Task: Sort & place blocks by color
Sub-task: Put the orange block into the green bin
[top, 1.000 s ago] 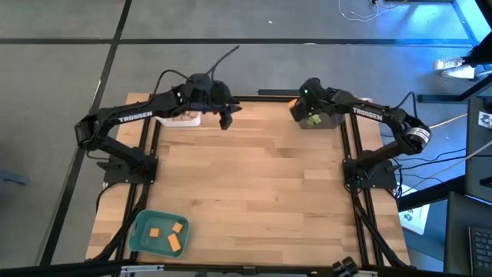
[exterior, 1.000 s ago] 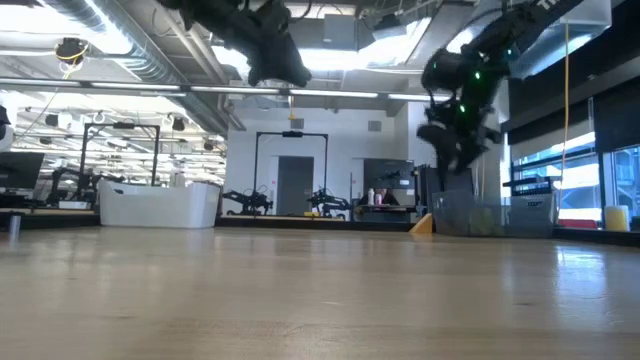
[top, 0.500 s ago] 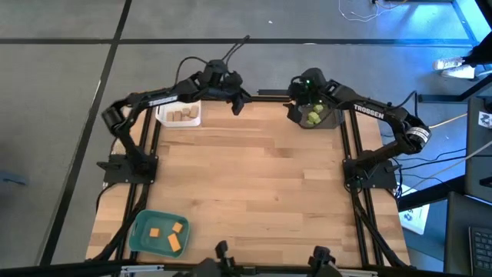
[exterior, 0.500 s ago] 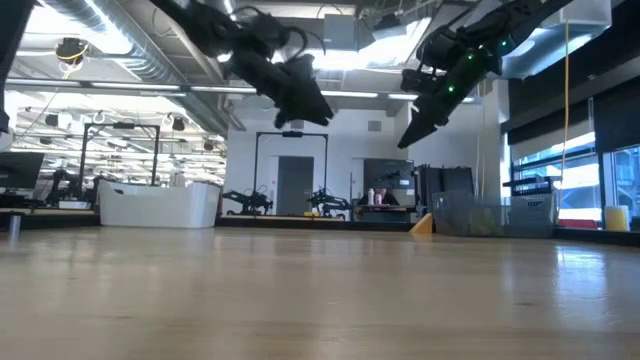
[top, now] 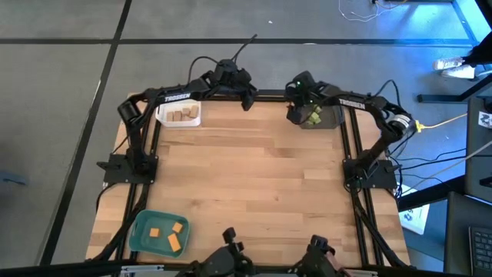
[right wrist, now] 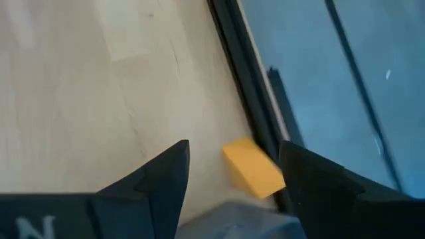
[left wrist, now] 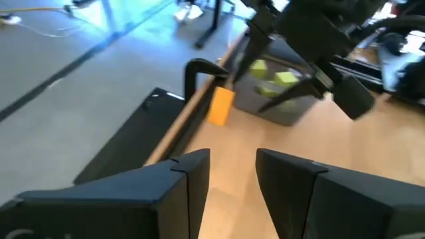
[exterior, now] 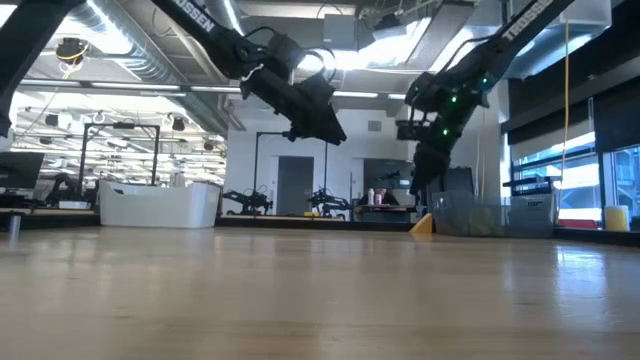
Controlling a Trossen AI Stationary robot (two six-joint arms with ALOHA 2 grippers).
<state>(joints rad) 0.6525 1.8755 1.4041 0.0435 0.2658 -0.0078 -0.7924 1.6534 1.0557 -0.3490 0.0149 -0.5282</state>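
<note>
one orange block (left wrist: 220,107) is the stray you need to watch: it lies at the far edge of the bench (top: 254,185), just beside the grey tray (top: 329,118) that holds the green blocks (top: 313,117). the tan blocks (top: 183,115) sit in the white tray (top: 184,115) at the far left corner, and three more orange blocks (top: 171,235) lie in the teal tray (top: 146,231) at the near left, so that colour's home is well apart from the stray. your right gripper (right wrist: 232,172) hangs well above the stray with its fingers spread wide and empty, probably lined up for a pick. your left gripper (left wrist: 232,176) waits raised near the far edge, aimed the same way, fingers partly apart and holding nothing.
</note>
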